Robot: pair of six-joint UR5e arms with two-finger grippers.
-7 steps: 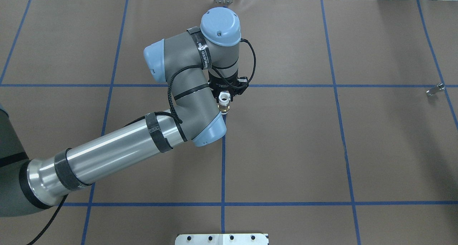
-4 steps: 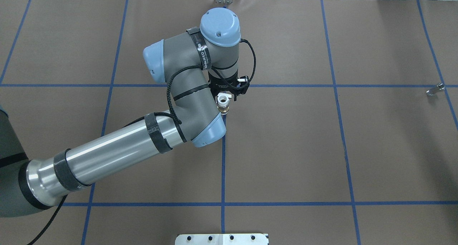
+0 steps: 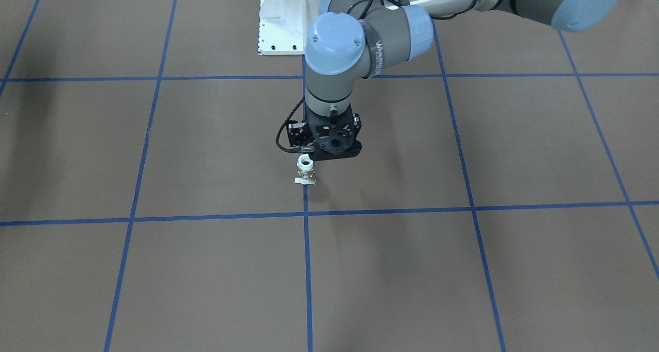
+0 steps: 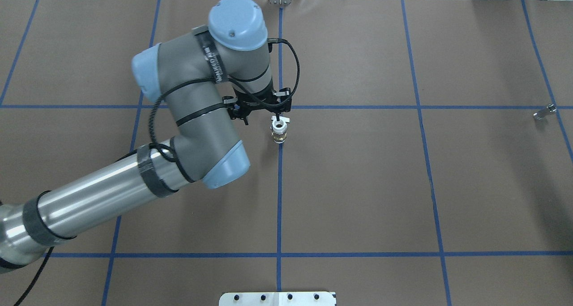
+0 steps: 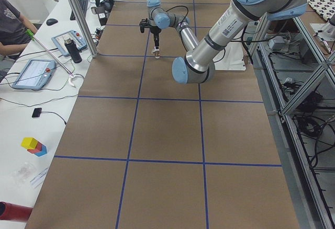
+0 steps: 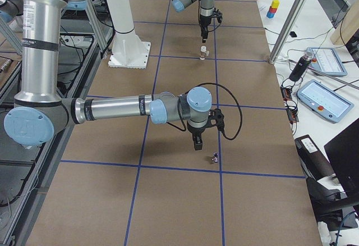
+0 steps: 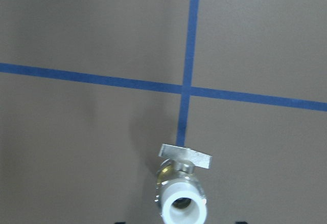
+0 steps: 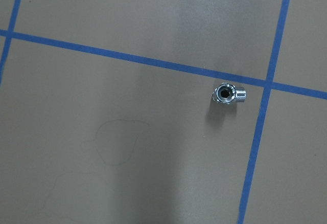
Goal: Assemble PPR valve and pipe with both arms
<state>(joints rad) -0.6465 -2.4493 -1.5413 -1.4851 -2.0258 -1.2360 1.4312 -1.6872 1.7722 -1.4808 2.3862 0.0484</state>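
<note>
The PPR valve [image 4: 279, 133] stands upright on the table's middle blue line, white collar up, brass middle and silvery lever below. It also shows in the front view [image 3: 305, 170] and the left wrist view [image 7: 183, 203]. My left gripper [image 4: 278, 118] hangs just above it with its jaws open; side views show a gap [image 6: 203, 37]. The pipe [image 4: 544, 112], a short shiny silver piece with its open end up, lies at the far right [image 8: 228, 93]. My right gripper [image 6: 196, 143] hovers beside the pipe [image 6: 215, 157]; I cannot tell whether it is open.
The white bolted pedestal base [image 3: 280, 22] stands at the robot's edge of the table [image 4: 277, 298]. Blue tape lines cross the brown mat. Desks with tablets [image 6: 322, 100] and a seated operator [image 5: 13, 14] lie beyond the far edge, behind metal posts [image 6: 291, 21].
My left arm's wrist and elbow have swung to the left and risen. The valve stays standing at nearly the same spot on the blue line. The pipe has not moved.
</note>
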